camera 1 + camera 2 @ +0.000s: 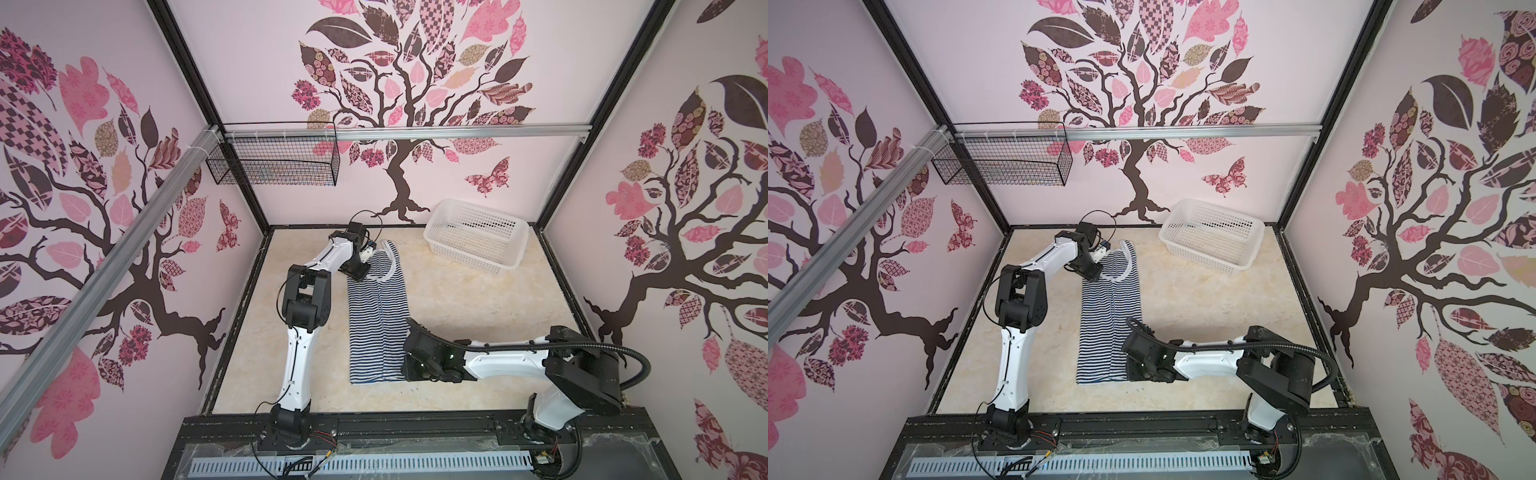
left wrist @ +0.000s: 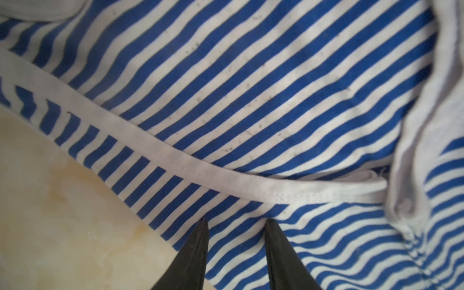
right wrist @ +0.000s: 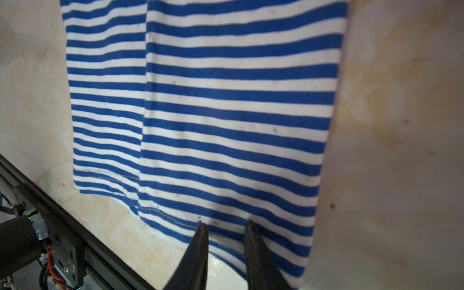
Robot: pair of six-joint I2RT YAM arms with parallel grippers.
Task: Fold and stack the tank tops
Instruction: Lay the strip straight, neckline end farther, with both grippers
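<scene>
Your tank top lies flat on the worktop, folded into a narrow strip. Its long axis runs from front edge to back edge, a little left of centre, with the neck pointing to the back edge and the hem to the front. Your left fingers stand part-open by the armhole trim, tips on the stripes, gripping nothing. Your right fingers straddle the hem's right corner, also part-open and holding nothing. The basket sits in the back right corner.
</scene>
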